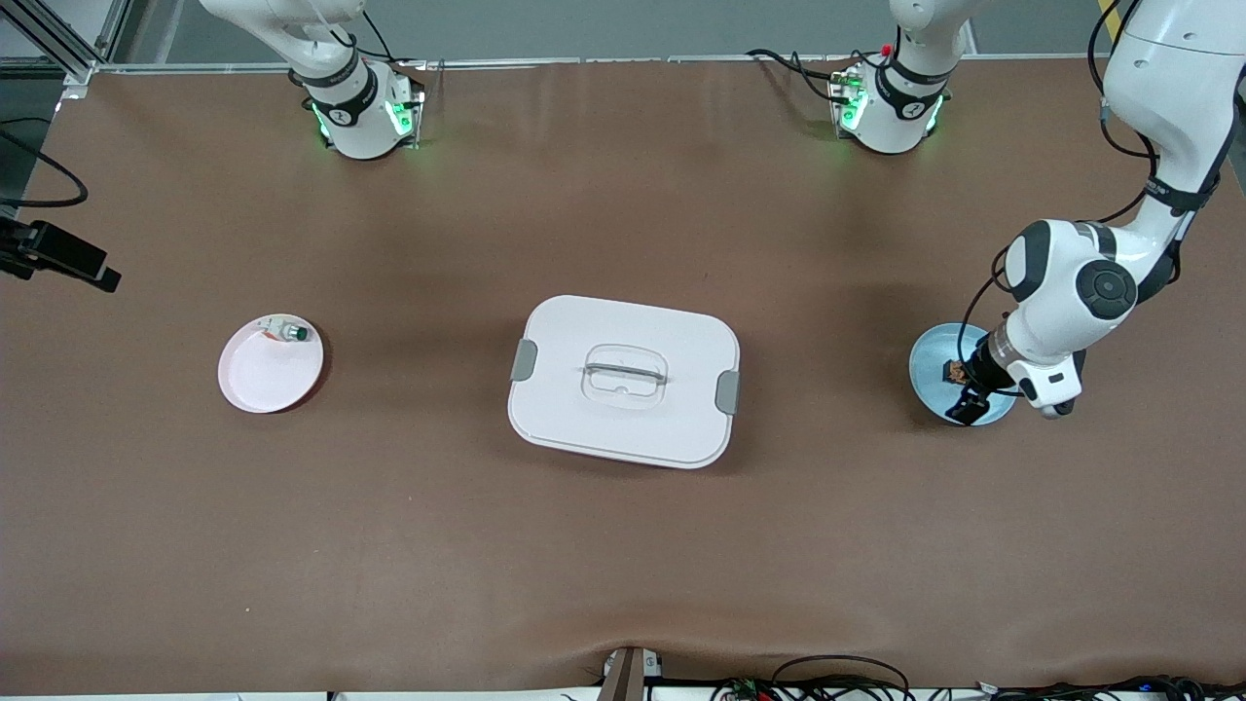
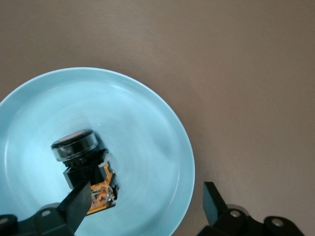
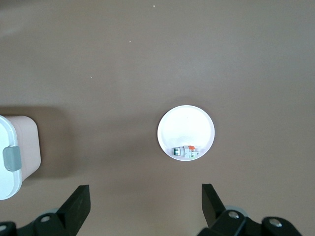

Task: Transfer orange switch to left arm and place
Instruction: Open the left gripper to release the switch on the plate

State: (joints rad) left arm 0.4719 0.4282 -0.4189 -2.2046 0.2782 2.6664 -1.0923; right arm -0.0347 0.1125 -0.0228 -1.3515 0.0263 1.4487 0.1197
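Observation:
The orange switch (image 2: 84,164), black-bodied with an orange end and metal terminals, lies on its side in a light blue plate (image 2: 142,123) at the left arm's end of the table (image 1: 954,371). My left gripper (image 2: 146,192) is open and low over this plate (image 1: 930,355). One finger (image 2: 78,202) is right against the switch's terminal end, and the other is out past the plate's rim. The white box (image 1: 584,336) stands mid-table. My right gripper (image 3: 145,191) is open and empty, high over the table, and at the left edge of the front view.
A white plate (image 1: 258,380) at the right arm's end holds a white switch with a green cap (image 1: 290,332), which also shows in the right wrist view (image 3: 186,151). A corner of the box (image 3: 17,147) shows there too. Cables lie along the table's near edge.

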